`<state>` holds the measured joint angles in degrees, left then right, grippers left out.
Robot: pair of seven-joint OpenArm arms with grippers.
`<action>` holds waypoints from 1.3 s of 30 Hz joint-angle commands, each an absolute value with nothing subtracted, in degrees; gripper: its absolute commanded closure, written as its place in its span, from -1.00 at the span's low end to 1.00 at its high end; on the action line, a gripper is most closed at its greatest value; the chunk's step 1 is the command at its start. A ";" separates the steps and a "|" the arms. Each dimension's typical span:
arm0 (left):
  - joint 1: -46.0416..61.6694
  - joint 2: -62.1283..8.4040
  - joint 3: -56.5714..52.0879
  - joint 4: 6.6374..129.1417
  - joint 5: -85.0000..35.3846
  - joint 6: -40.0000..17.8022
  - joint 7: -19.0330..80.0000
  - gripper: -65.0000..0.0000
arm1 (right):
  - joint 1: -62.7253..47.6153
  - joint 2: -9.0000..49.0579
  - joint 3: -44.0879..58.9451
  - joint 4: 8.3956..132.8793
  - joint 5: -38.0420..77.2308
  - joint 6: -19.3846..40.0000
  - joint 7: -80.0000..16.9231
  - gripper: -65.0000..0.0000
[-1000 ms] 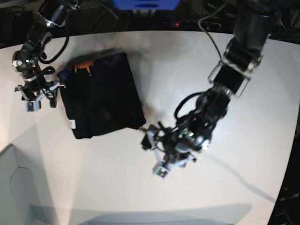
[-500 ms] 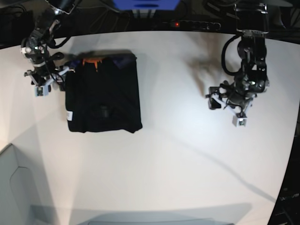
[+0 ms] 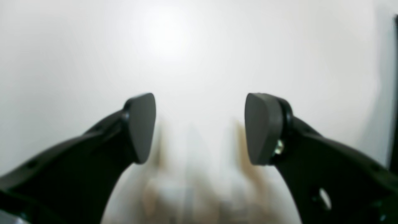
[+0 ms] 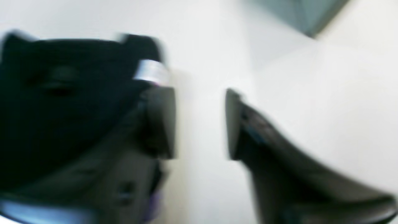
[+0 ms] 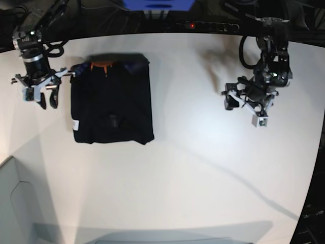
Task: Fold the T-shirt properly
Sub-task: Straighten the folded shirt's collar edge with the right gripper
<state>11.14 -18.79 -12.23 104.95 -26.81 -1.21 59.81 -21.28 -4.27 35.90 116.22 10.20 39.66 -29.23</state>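
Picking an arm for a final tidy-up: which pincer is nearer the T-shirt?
Right. The right pincer hangs just beside the folded T-shirt, off its tag-side edge and holding nothing. The left pincer is open, far across the table.

T-shirt [image 5: 112,103] on table [image 5: 193,168] – right hand [image 5: 46,100] beside, left hand [image 5: 244,109] well apart.

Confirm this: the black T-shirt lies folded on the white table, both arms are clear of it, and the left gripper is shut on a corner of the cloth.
Not quite. The left gripper is open and holds nothing, over the bare table, as the left wrist view shows. The T-shirt does lie folded, clear of both arms.
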 commanded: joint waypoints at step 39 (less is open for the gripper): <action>16.40 -19.74 -12.62 106.33 -26.51 -1.10 58.95 -0.33 | -28.26 -6.90 15.60 114.07 12.18 40.00 -21.32 1.00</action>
<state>16.58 -19.20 -12.29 105.36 -26.11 -1.26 59.70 -28.25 -6.83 15.20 113.27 11.18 39.72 -22.76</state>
